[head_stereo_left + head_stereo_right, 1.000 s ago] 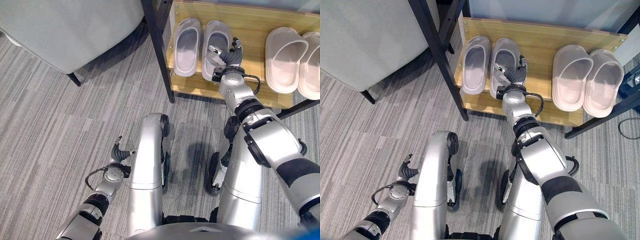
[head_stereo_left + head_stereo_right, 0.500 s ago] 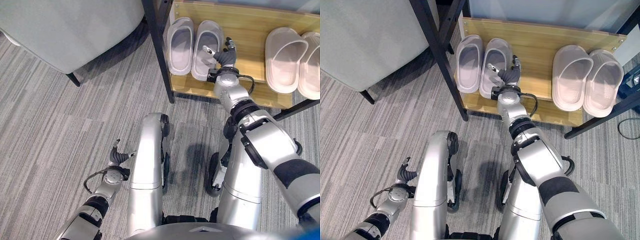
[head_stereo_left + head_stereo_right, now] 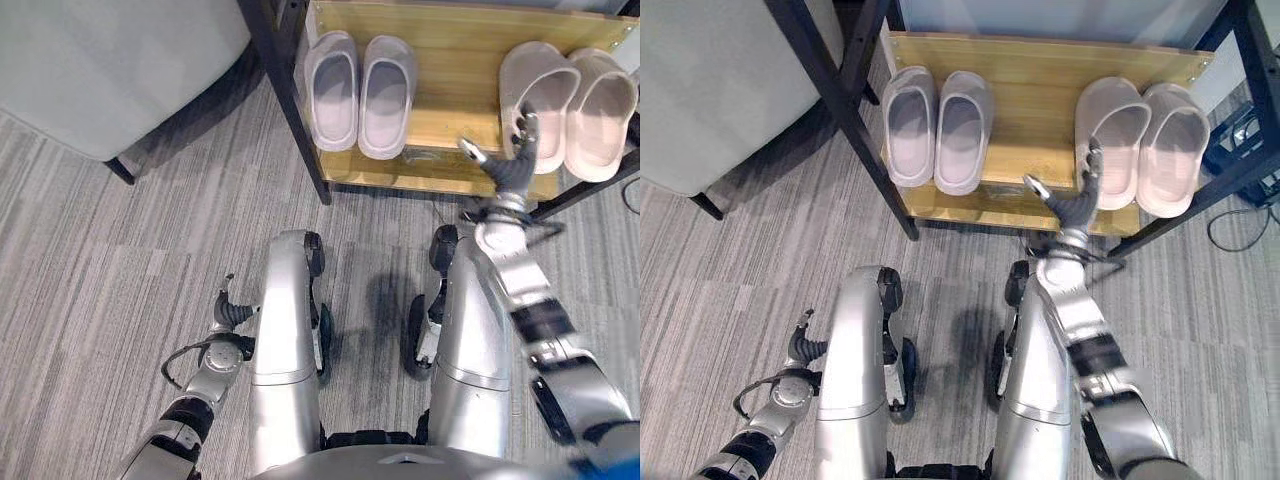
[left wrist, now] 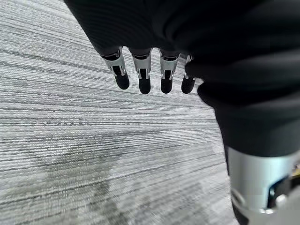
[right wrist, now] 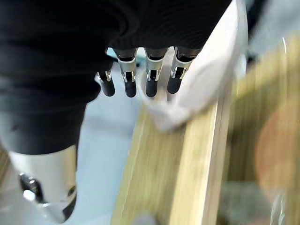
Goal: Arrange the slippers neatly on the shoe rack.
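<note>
Two pairs of slippers sit on the shoe rack's wooden shelf [image 3: 450, 60]: a grey pair [image 3: 360, 90] toward its left end and a beige pair [image 3: 570, 100] at its right end, each side by side, long axes running front to back. The beige pair lies just beyond the right robot hand [image 3: 507, 160], which hovers at the shelf's front edge, fingers and thumb spread apart, holding nothing. That hand is plainly the nearer one. The left robot hand [image 3: 232, 312] hangs low over the carpeted floor [image 3: 120, 260], fingers loosely relaxed and empty.
</note>
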Motion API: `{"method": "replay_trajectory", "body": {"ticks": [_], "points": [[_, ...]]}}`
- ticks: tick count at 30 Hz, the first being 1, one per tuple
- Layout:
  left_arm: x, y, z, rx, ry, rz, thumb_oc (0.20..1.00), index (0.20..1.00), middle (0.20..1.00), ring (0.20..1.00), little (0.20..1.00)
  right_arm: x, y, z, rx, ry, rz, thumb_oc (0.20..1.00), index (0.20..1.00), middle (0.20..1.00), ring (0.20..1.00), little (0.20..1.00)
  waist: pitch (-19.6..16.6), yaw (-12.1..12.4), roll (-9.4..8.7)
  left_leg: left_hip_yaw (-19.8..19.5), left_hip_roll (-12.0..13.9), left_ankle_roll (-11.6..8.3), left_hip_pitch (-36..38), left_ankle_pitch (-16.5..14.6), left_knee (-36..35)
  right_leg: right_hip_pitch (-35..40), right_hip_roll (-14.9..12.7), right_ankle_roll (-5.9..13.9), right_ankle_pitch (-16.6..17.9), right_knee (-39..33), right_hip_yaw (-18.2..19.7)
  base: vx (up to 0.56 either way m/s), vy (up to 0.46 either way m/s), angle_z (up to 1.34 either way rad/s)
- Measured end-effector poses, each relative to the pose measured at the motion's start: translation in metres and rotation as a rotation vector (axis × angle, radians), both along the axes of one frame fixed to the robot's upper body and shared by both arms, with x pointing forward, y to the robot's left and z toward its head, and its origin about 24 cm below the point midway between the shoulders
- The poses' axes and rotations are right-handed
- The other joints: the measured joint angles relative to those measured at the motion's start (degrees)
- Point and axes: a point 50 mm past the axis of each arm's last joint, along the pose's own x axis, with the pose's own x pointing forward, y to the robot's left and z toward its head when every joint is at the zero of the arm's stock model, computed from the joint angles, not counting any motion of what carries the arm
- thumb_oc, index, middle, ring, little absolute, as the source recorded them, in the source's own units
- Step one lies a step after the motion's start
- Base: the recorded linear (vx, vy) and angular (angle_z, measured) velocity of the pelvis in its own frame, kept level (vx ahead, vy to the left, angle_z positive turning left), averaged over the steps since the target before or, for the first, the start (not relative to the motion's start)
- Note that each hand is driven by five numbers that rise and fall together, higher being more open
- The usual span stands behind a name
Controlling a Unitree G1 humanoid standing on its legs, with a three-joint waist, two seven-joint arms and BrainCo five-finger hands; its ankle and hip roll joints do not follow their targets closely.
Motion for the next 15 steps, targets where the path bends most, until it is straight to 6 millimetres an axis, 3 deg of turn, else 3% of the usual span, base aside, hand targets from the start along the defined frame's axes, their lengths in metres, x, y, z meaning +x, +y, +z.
{"method": "replay_trajectory", "body": {"ticks": [1,2,3,4,5,7,8,9,10,12,13,15], "points": [[0.002,0.001,0.001,0.013,0.000,-0.005,1.000,1.000,1.000,1.000,1.000,-0.004,-0.006,-0.005,-0.028,0.019,-0.013,1.000,1.000,1.000,1.000,1.000,-0.86,0.39,0.00,0.04,0.56,0.66,1.59,0.65,-3.92,1.67,-0.14,0.27,0.78,-4.13,-0.83,-0.10,0.038,-0.18],[0.002,0.002,-0.001,0.019,0.016,-0.006,1.000,1.000,1.000,1.000,1.000,-0.032,-0.010,-0.031,-0.058,0.078,0.001,1.000,1.000,1.000,1.000,1.000,-6.83,-0.21,-0.48,0.19,1.05,1.28,3.65,4.51,-16.08,4.74,-0.33,-0.90,3.58,-16.18,-3.35,-0.08,0.043,-0.05],[-0.004,0.005,-0.006,0.021,0.041,0.005,1.000,1.000,1.000,1.000,1.000,-0.049,-0.008,-0.056,-0.069,0.165,0.026,1.000,1.000,1.000,1.000,1.000,-9.41,-0.23,-1.30,0.17,0.80,-0.82,7.79,7.16,-23.84,9.28,0.11,0.61,5.95,-23.79,-4.49,-0.04,0.039,-0.17],[-0.010,0.005,-0.013,0.020,0.068,0.009,1.000,1.000,1.000,1.000,1.000,-0.064,-0.007,-0.073,-0.087,0.224,0.058,1.000,1.000,1.000,1.000,1.000,-11.66,-0.69,-2.30,0.06,0.92,-0.27,14.03,10.34,-31.59,15.65,1.39,-0.18,7.96,-32.54,-5.17,-0.01,0.034,-0.19],[-0.023,0.006,-0.026,0.032,0.141,0.000,1.000,1.000,1.000,1.000,1.000,-0.078,-0.012,-0.089,-0.106,0.291,0.060,1.000,1.000,1.000,1.000,1.000,-16.61,-1.11,-2.33,0.19,1.03,-0.01,17.11,11.18,-36.70,19.08,1.58,0.27,8.66,-37.70,-5.88,-0.02,0.045,-0.22],[-0.039,0.011,-0.040,0.025,0.223,0.021,1.000,1.000,1.000,1.000,1.000,-0.097,-0.027,-0.113,-0.129,0.401,0.046,1.000,1.000,1.000,1.000,1.000,-19.39,-2.70,-3.44,1.74,1.39,0.23,25.86,11.10,-46.47,27.13,1.67,0.69,9.95,-46.69,-6.45,-0.02,0.046,-0.01],[-0.056,0.016,-0.051,0.006,0.297,0.058,1.000,1.000,1.000,1.000,1.000,-0.105,-0.031,-0.132,-0.142,0.496,0.046,1.000,1.000,1.000,1.000,1.000,-20.19,-2.67,-3.87,2.61,1.63,0.25,30.84,13.13,-53.18,31.71,2.07,1.44,12.45,-53.42,-6.72,0.03,0.012,-0.14],[-0.076,0.015,-0.062,-0.011,0.363,0.081,1.000,1.000,1.000,1.000,1.000,-0.123,-0.036,-0.155,-0.139,0.602,0.039,1.000,1.000,1.000,1.000,1.000,-20.79,-3.45,-3.80,3.61,1.54,0.92,36.06,15.84,-60.42,37.04,2.34,0.23,15.23,-60.75,-7.23,0.04,-0.002,-0.27],[-0.098,0.015,-0.073,-0.043,0.444,0.097,1.000,1.000,1.000,1.000,1.000,-0.149,-0.036,-0.191,-0.140,0.786,0.050,1.000,1.000,1.000,1.000,1.000,-22.19,-3.57,-4.50,4.83,1.40,0.81,43.48,19.16,-70.65,43.76,3.28,1.04,18.66,-70.70,-7.39,0.12,-0.032,-0.34],[-0.159,0.006,-0.094,-0.100,0.621,0.147,1.000,1.000,1.000,1.000,1.000,-0.193,-0.050,-0.239,-0.137,1.082,-0.007,1.000,1.000,1.000,1.000,1.000,-25.74,-2.52,-4.38,5.91,0.76,0.73,55.23,25.99,-86.44,55.56,3.32,4.05,25.94,-87.40,-8.84,0.11,-0.045,-0.59],[-0.166,0.003,-0.097,-0.121,0.661,0.144,1.000,1.000,1.000,1.000,1.000,-0.199,-0.054,-0.250,-0.133,1.158,-0.036,1.000,1.000,1.000,1.000,1.000,-25.61,-2.90,-3.90,5.68,0.84,-0.31,56.89,26.68,-88.39,58.05,3.35,5.41,27.62,-89.90,-9.52,0.12,-0.065,-0.38],[-0.165,0.001,-0.099,-0.131,0.689,0.130,1.000,1.000,1.000,1.000,1.000,-0.201,-0.050,-0.266,-0.127,1.248,-0.034,1.000,1.000,1.000,1.000,1.000,-24.93,-2.36,-4.52,4.06,0.07,-0.70,58.10,26.85,-90.25,58.58,2.81,4.67,27.25,-90.08,-10.50,0.11,-0.089,0.14]]}}
